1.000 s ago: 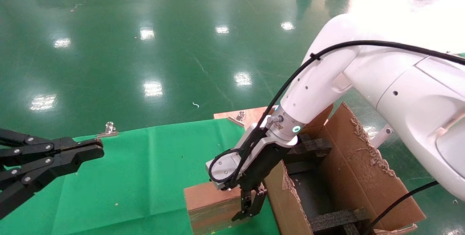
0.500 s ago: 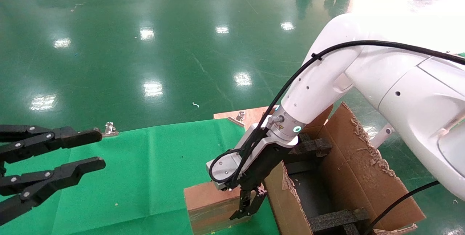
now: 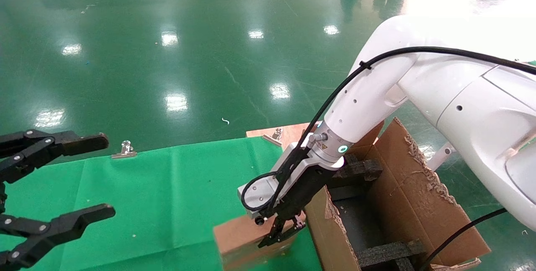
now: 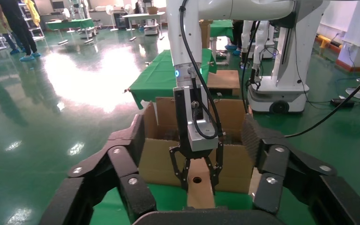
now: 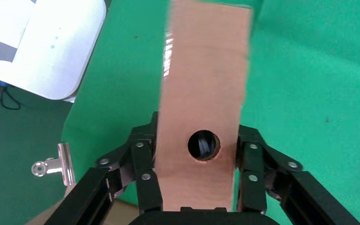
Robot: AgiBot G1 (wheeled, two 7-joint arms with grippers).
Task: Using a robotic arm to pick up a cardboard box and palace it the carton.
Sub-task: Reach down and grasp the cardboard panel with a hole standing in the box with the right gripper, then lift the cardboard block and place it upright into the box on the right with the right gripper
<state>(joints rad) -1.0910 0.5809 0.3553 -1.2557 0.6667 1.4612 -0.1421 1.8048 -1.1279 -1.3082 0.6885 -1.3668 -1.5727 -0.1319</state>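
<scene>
The slim brown cardboard box (image 3: 238, 239) stands on edge on the green cloth, just left of the carton (image 3: 418, 204). My right gripper (image 3: 279, 232), on the white arm, is closing on the box's near-carton end. In the right wrist view the fingers (image 5: 143, 164) close in on both sides of the box (image 5: 206, 84), which has a round hole. My left gripper (image 3: 103, 174) is open and empty at the far left. The left wrist view looks between its wide-open jaws (image 4: 194, 133) at the right gripper (image 4: 200, 180), the box (image 4: 200, 194) and the carton (image 4: 157, 161).
The carton's flaps stand up with ragged edges, and black foam spacers (image 3: 356, 170) lie inside. A green cloth (image 3: 167, 187) covers the table. Metal clips (image 3: 123, 149) sit at its far edge, beside a wooden board (image 3: 289, 132). Glossy green floor lies beyond.
My left gripper has opened wide from shut. My right gripper's fingers have closed in on the box, which has shifted slightly.
</scene>
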